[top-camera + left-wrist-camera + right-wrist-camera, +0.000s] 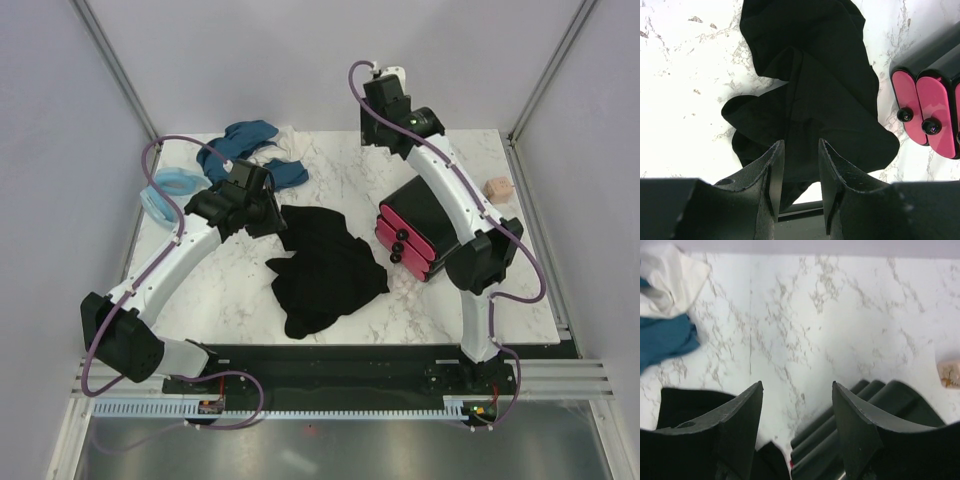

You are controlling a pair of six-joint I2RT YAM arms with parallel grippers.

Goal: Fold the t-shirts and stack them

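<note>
we reckon the job is early on. one black t-shirt [325, 270] lies crumpled and unfolded mid-table [230, 290], w/ no neat fold showing in it. at the back left corner there's a loose heap waiting: a teal-blue t-shirt [170, 185] and a white t-shirt [670, 277], both bunched, neither folded. right of the black one sits a black-and-pink stack [410, 235], dark layers w/ pink end faces. we can't tell if that's finished shirts or smth rigid, so we won't count it as done. a small pinkish-beige block [497, 187] sits well apart near the right edge. so approx everything is left: flatten, fold and stack the black one, then the heap.

left fingers [767, 170]: partway apart, a narrow-ish gap, well above the back-left edge of the black t-shirt. the cloth's edge shows in the gap btwn them. they don't pinch it, just hang over it.

right fingers [740, 415]: wide apart, nothing btwn them, only bare marble showing through. they hang over the far side of the table, high up behind the black-and-pink stack, touching nothing we can see.
</note>
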